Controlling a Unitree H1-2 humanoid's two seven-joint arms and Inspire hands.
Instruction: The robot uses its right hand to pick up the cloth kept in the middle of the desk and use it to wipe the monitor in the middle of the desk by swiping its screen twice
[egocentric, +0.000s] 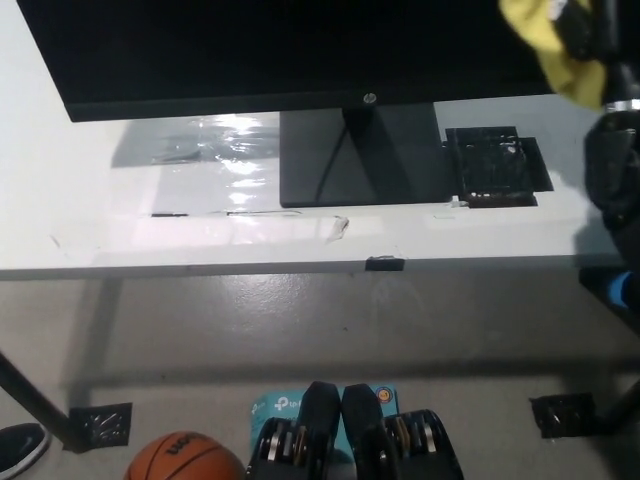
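While right hand (600, 40) clamps the yellow cloth (555, 45), the monitor (290, 50) screen stretches leftward from it, long axis sideways.

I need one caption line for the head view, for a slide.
Black right hand holds a yellow cloth at the monitor's right edge, above the white desk.

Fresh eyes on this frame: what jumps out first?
The crumpled yellow cloth at the top right, held by the black right hand at the right end of the wide black monitor that fills the top. Next, the orange basketball on the grey floor at the bottom left, below the white desk.
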